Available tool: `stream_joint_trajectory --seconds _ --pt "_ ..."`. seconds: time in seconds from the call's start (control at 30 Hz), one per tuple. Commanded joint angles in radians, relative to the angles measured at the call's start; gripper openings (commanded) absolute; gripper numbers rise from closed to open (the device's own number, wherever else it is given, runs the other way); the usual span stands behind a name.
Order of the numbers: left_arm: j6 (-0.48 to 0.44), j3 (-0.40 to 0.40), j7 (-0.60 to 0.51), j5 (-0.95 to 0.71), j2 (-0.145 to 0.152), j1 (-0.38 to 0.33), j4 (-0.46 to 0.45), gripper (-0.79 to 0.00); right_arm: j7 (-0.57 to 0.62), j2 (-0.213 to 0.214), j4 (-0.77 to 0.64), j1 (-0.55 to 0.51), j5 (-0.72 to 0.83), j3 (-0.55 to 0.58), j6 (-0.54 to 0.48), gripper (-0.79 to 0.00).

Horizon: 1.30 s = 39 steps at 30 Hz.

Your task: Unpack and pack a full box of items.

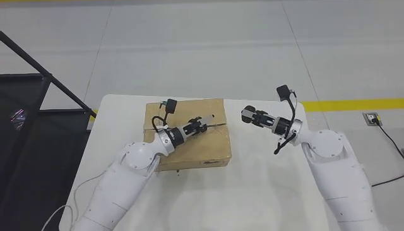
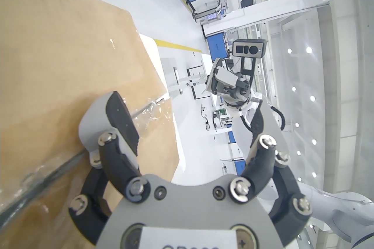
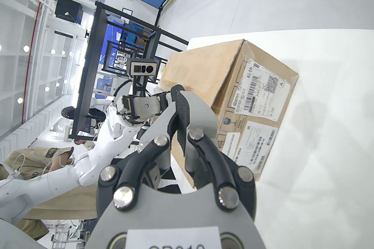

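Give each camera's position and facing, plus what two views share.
Top view: above the arms, looking down at table and cardboard box; both arms show.
Left wrist view: behind the open left gripper, over the box top, facing the right gripper.
Right wrist view: behind the shut right gripper, facing the box's labelled side.
Shared: each wrist view shows box and other gripper.

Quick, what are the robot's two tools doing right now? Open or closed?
Left tool: open, holding nothing, over the top of the cardboard box.
Right tool: closed, holding nothing, beside the cardboard box.
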Motion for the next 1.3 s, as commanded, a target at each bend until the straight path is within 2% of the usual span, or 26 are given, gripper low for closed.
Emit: stream_joint_trajectory --seconds 0.0,0.43,0.53,0.6,0.73,0.87,0.97,1.1,1.27 --pt "-0.003 0.013 0.003 0.000 -0.006 -0.007 0.009 0.000 0.003 0.005 -0.011 -0.014 0.004 0.014 -0.002 -0.785" --pt "-0.026 0.065 0.011 -0.034 -0.044 -0.041 0.054 0.000 0.008 0.027 -0.048 -0.055 0.017 0.045 -0.003 -0.785" --pt "-0.051 0.055 0.016 -0.026 -0.045 -0.038 0.031 0.000 0.004 0.029 -0.052 -0.055 0.023 0.042 -0.007 -0.785" --pt "-0.080 0.025 0.016 -0.014 -0.036 -0.020 -0.016 0.000 0.004 0.028 -0.050 -0.044 0.026 0.027 -0.008 -0.785" --pt "-0.105 -0.121 0.007 0.028 0.006 0.063 -0.158 0.000 0.010 0.020 -0.033 0.006 0.013 -0.030 0.012 -0.785" --pt "-0.104 -0.345 0.011 0.007 0.053 0.211 -0.349 0.000 0.010 0.005 -0.007 0.072 0.007 -0.107 0.030 -0.785" --pt "-0.108 -0.518 0.006 -0.028 0.080 0.323 -0.457 0.000 0.021 -0.014 0.027 0.136 -0.014 -0.192 0.060 -0.785" --pt "-0.115 -0.687 0.017 -0.030 0.100 0.459 -0.524 0.000 0.067 -0.046 0.087 0.222 -0.050 -0.327 0.084 -0.785" --pt "-0.123 -0.756 0.013 -0.061 0.108 0.554 -0.500 0.000 0.059 -0.089 0.185 0.300 -0.072 -0.451 0.127 -0.785"
